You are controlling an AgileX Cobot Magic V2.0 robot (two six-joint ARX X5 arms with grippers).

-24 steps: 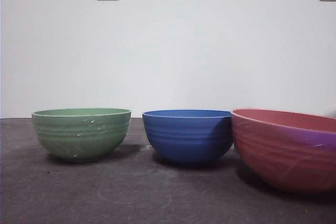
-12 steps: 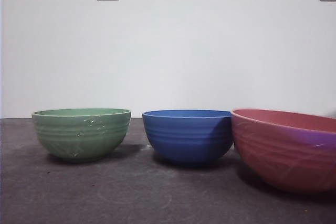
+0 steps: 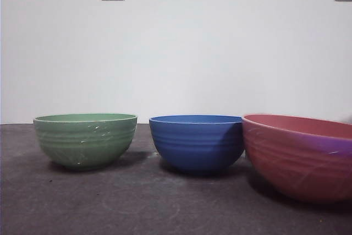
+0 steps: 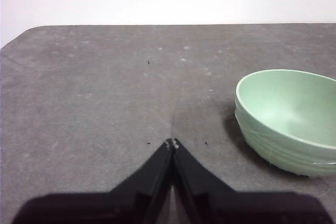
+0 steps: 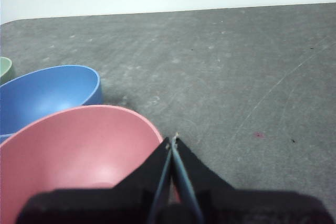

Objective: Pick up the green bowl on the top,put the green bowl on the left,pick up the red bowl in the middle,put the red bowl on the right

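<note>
three bowls sit apart in a row on the desk (image 3: 137, 202), so the unstacking looks done: the green bowl (image 3: 85, 140) at nine o'clock of the blue bowl (image 3: 197, 142), the red bowl (image 3: 300, 155) at three o'clock. the left gripper (image 4: 172, 142) and right gripper (image 5: 171, 138) are both clenched on nothing, drawn clear.
</note>
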